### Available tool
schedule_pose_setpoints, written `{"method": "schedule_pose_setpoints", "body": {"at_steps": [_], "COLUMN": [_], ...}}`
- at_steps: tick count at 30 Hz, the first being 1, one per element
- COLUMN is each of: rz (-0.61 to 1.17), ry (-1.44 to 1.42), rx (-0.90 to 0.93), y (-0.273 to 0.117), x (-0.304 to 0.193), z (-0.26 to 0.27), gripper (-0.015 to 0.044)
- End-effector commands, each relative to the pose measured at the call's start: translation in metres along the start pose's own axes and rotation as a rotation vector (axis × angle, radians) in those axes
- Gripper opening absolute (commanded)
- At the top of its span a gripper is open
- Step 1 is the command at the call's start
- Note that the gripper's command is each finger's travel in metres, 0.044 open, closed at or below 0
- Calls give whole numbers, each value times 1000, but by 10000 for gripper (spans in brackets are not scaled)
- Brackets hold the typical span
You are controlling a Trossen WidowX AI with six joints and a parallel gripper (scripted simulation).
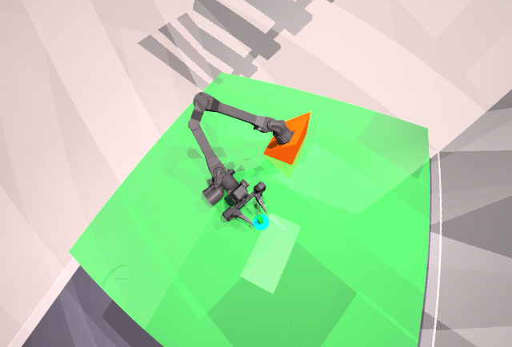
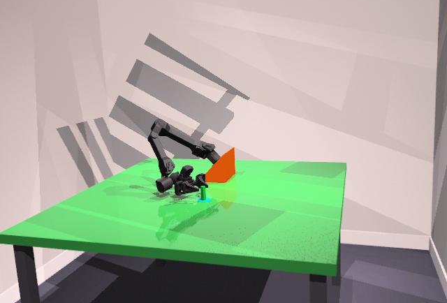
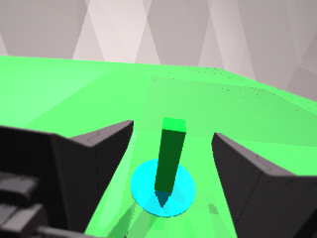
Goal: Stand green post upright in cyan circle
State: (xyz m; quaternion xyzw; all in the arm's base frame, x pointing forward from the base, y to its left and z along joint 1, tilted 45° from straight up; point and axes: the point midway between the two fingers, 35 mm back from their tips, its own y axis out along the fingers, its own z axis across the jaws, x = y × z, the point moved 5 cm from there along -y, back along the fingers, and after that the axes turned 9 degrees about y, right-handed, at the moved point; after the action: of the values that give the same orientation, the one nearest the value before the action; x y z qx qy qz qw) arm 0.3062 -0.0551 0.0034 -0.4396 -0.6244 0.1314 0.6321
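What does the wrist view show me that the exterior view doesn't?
Wrist only: clear gaps between the post and both fingers, so the gripper is open, and the post's base sits inside the circle. Exterior only: the orange wedge, the whole arm and the table edges. Both: the post upright on the circle.

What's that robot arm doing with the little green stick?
The robot arm's gripper is open, with its fingers spread on either side of the green post and a gap showing on both sides. The post stands upright by itself inside the cyan circle on the green table. So the post is set down and let go. The gripper is low around it and has not yet backed away. An orange wedge sits further back, untouched.
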Motion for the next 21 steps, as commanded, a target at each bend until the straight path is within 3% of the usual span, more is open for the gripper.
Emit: {"method": "schedule_pose_setpoints", "body": {"at_steps": [1, 18, 21], "rz": [-2, -14, 79], "ry": [-4, -7, 55], "rx": [0, 1, 47], "y": [0, -11, -2], "x": [0, 87, 90], "z": [0, 14, 12], "gripper": [390, 400, 400]}}
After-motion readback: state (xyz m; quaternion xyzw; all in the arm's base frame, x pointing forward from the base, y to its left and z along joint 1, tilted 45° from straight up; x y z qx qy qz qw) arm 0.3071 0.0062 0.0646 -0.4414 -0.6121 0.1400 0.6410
